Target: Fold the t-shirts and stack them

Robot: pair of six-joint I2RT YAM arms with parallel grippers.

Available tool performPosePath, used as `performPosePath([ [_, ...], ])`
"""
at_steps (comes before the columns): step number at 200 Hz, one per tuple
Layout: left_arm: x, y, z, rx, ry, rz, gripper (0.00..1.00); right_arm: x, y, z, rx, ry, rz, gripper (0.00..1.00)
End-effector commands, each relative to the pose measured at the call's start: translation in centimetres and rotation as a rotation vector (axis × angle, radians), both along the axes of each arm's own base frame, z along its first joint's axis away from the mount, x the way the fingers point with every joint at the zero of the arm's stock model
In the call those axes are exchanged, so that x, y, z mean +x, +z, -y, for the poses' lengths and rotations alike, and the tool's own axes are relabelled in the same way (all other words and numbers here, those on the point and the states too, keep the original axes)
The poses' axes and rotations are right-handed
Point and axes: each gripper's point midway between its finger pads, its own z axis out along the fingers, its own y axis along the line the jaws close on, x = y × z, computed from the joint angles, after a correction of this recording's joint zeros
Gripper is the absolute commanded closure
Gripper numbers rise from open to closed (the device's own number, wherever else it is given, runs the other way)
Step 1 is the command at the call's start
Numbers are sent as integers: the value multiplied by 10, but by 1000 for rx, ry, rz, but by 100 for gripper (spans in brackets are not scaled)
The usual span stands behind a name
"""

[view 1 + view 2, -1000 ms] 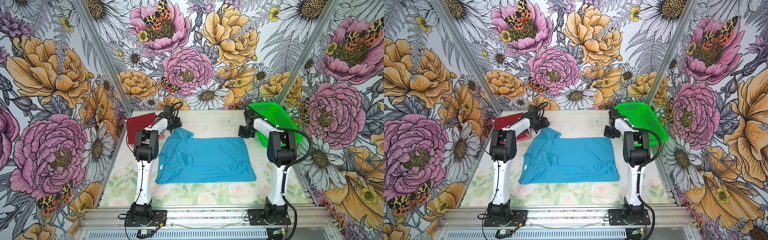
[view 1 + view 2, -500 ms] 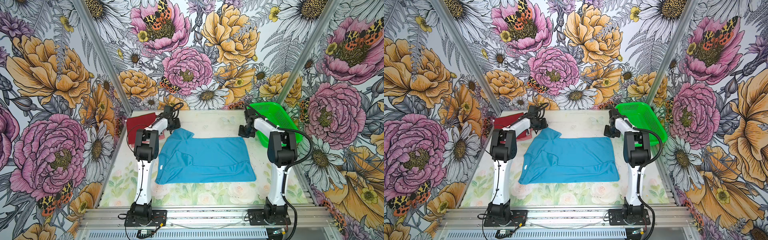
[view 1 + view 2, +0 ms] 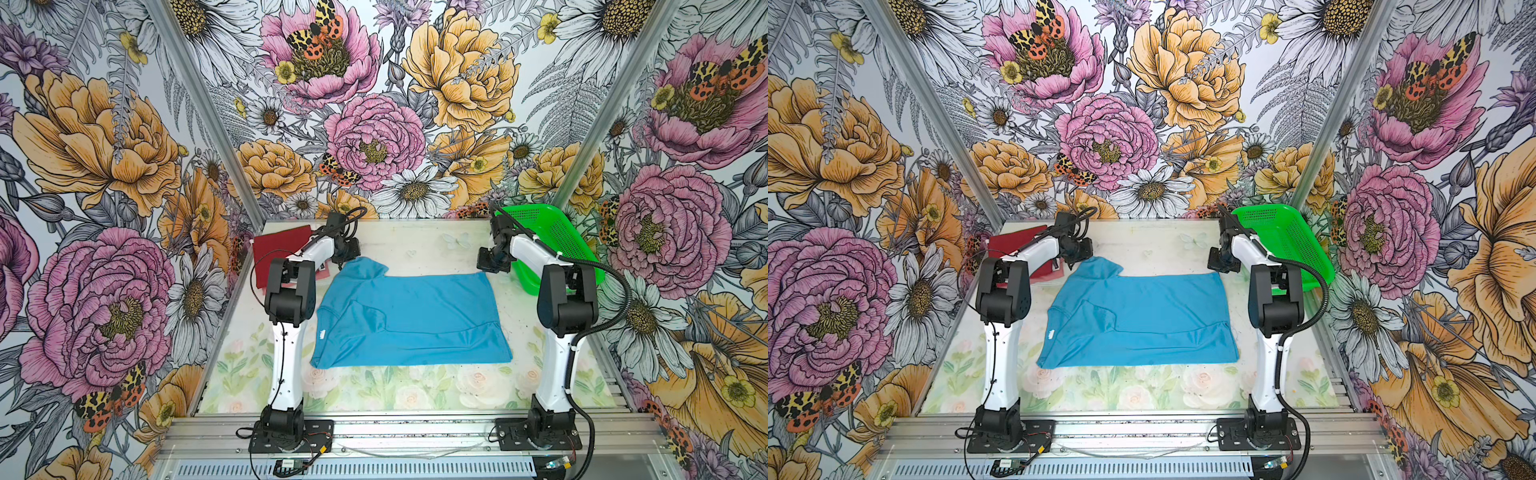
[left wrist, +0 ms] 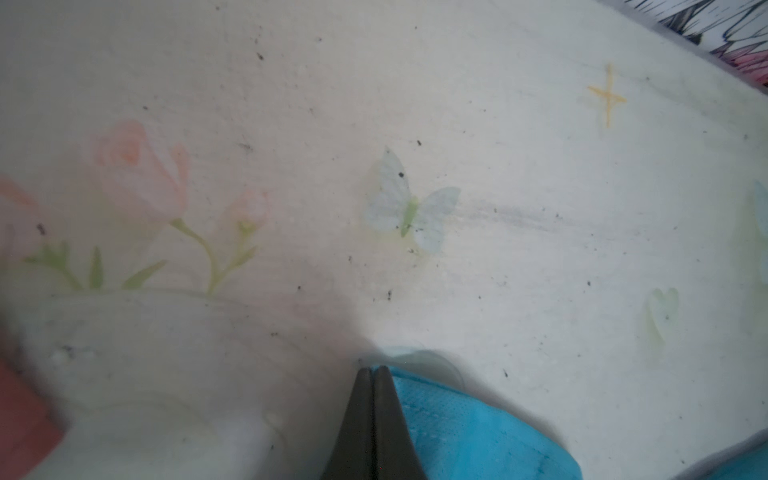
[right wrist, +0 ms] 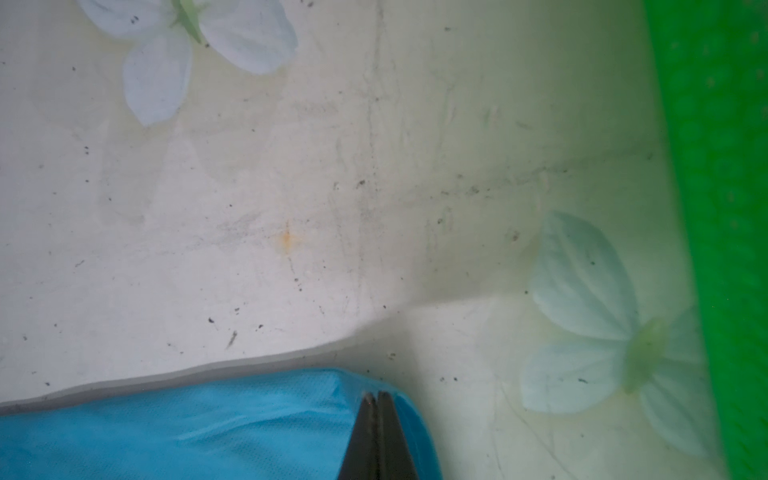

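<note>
Both of my tools are closed. The left gripper (image 4: pixel 376 370) has its tips pressed together on the far-left sleeve corner of the blue t-shirt (image 3: pixel 409 316). The right gripper (image 5: pixel 376 395) is pinched on its far-right corner. The shirt lies spread flat mid-table (image 3: pixel 419 243), with its lower left part already folded over. The maroon t-shirt (image 3: pixel 278 253) is folded at the far-left corner.

Risks:
- The left bite looks thin. In the wrist view, cloth shows on one side of the tips only, so it could slip out on lift and leave a skewed, one-sided fold.
- If I lift unevenly or pull the corners apart, the soft knit stretches and the far edge comes down crooked.
- The left tool sits just beside the maroon shirt, so a sideways drift could drag that pile.
- The right tool is near the green basket (image 3: pixel 552 245), and a swing outward could clip its wall.
- The folded-over left part may open if the cloth drags across the table.

Pose: both arms are stretched towards the back of the table, elbows high, forearms sloping down and wrists pitched down onto the shirt's far edge, one at each corner.
</note>
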Motion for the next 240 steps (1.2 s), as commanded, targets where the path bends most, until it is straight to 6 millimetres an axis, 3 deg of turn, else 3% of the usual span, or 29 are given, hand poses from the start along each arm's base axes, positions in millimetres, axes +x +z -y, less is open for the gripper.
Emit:
performPosePath([
  [1, -2, 66, 2, -37, -35, 127, 100, -4, 29, -4, 33, 39, 58, 100],
  [41, -38, 101, -5, -82, 6, 202, 100, -24, 44, -7, 64, 72, 74, 100],
  [63, -63, 108, -8, -101, 29, 220, 100, -38, 51, -9, 81, 87, 80, 100],
  [67, -69, 123, -7, -112, 28, 253, 100, -40, 54, -10, 84, 89, 85, 100],
  [151, -168, 161, -23, -147, 74, 357, 100, -125, 72, -13, 123, 78, 114, 100],
  [206, -241, 154, -25, -151, 89, 366, 100, -167, 71, -12, 138, 58, 123, 100],
  [240, -282, 132, -34, -164, 126, 342, 100, -193, 56, -8, 136, 17, 92, 100],
])
